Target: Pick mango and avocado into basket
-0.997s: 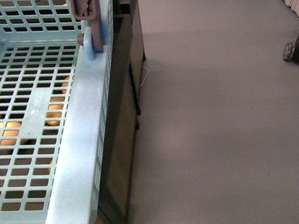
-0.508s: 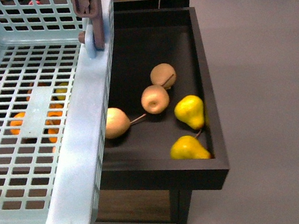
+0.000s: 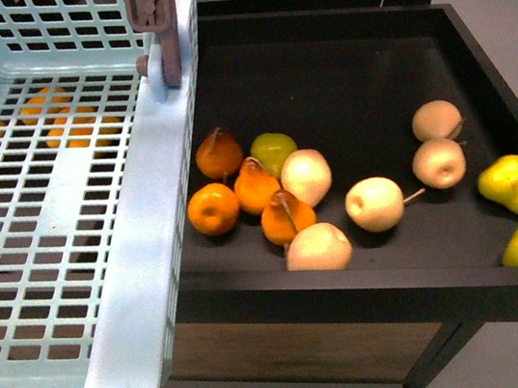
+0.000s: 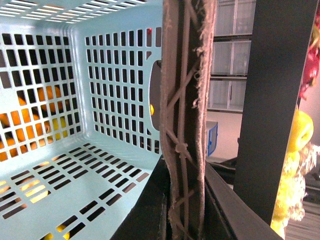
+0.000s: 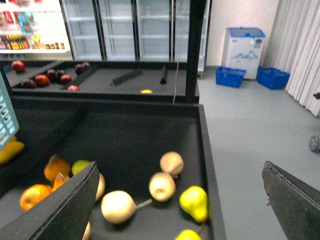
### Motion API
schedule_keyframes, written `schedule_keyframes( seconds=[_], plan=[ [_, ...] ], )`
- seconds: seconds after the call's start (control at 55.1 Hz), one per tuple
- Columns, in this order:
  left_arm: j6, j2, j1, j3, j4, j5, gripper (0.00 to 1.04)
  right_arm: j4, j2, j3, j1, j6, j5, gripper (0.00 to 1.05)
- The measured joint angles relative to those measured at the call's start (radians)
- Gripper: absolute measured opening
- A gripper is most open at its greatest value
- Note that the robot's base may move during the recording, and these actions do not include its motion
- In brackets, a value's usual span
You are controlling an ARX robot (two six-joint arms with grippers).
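Fridges point(image 5: 150, 25) show past right end effector point(image 5: 180, 172), spread wide; left end effector point(image 4: 185, 220) unclear

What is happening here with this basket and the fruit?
The left pincer is shut on the brown handles of the teal basket, which holds nothing yet. The right pincer hangs open facing a black tray of oranges, pale round fruit and yellow pears. Neither of the two wanted fruits shows in that tray.
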Motion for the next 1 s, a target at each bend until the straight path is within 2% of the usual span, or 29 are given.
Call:
schedule_keyframes(
  seconds=[0.997],
  plan=[
    [0.0, 0.0, 0.0, 0.0, 0.0, 0.002, 0.12, 0.0, 0.0, 0.0, 0.0, 0.0, 0.001, 0.97]
  ],
)
